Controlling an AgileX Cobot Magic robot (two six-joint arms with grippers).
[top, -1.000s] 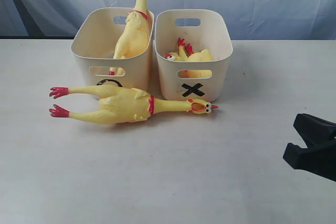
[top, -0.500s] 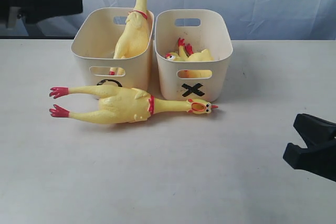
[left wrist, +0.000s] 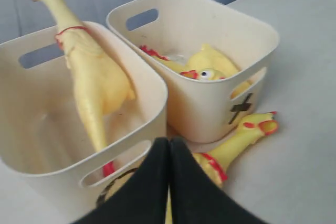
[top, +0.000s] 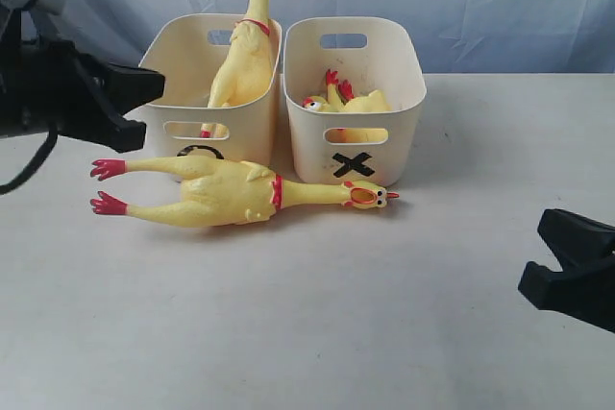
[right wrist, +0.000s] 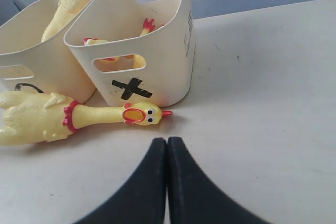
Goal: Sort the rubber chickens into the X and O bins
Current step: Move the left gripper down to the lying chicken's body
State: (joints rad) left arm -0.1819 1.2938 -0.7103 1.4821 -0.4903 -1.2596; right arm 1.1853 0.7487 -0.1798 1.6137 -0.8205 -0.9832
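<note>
While a long rubber chicken (top: 231, 194) lay before the O bin (top: 245, 130) and X bin (top: 307, 141), the left gripper (left wrist: 169, 141) and right gripper (right wrist: 167, 140) each had fingers pressed together.

The left black plastic gripper (left wrist: 169, 142) has both fingers pressed flat together, zero gap. From the exterior view its arm pokes in from the left edge, held up high, with a black cable (top: 34, 162) drooping off it. The right black plastic gripper (right wrist: 167, 141) is clamped closed too, sitting low at the right edge.
</note>
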